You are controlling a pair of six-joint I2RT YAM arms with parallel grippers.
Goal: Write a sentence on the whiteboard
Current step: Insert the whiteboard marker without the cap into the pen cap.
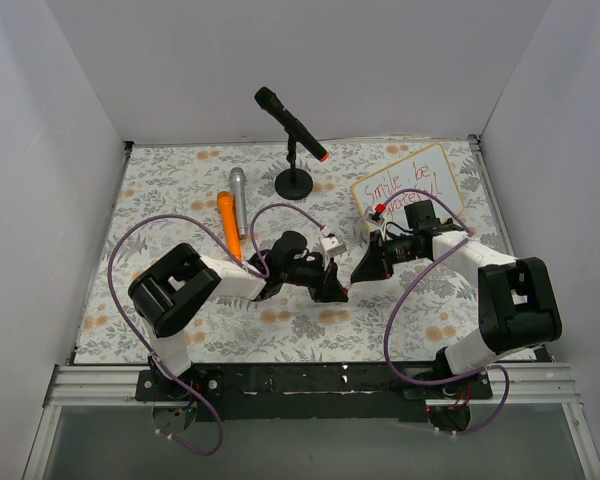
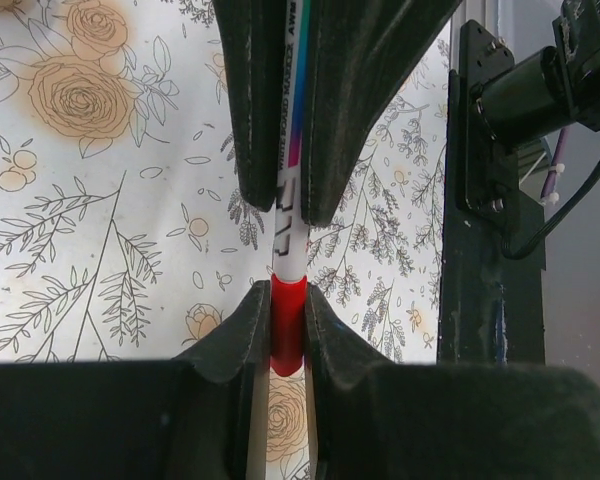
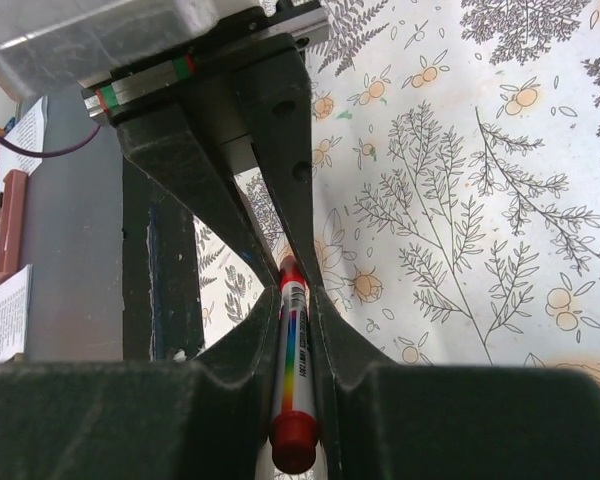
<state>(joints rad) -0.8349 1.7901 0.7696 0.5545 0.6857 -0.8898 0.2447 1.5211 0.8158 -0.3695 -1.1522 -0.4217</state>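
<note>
- The small rectangular whiteboard with a thin yellow rim sits at the far right of the table, turned at an angle. Its near edge is partly hidden in the top view by the right arm's wrist.
- The sentence is on the board in red handwriting, in two lines, and reads about "Smile, be grateful".
- The two arms meet nose to nose at the middle of the table, left of the board and nearer than it.
- The left gripper is pinched narrow on the red cap of a white marker with a rainbow stripe on its barrel.
- The right gripper is clamped on that marker's barrel. The red rear end pokes out behind its fingers, towards the wrist camera.
- The cap looks seated against the barrel, though the fingers cover the joint too much to be sure.
- The marker hangs above the white tablecloth, which is printed with line-drawn leaves and orange flowers. The marker does not touch the cloth.
- A black microphone with an orange-red tip leans on a short stand with a round black base, at the far middle.
- Left of the stand lie a silver microphone and, just beside it, an orange rod.
- Purple cables loop from both arms.
</note>
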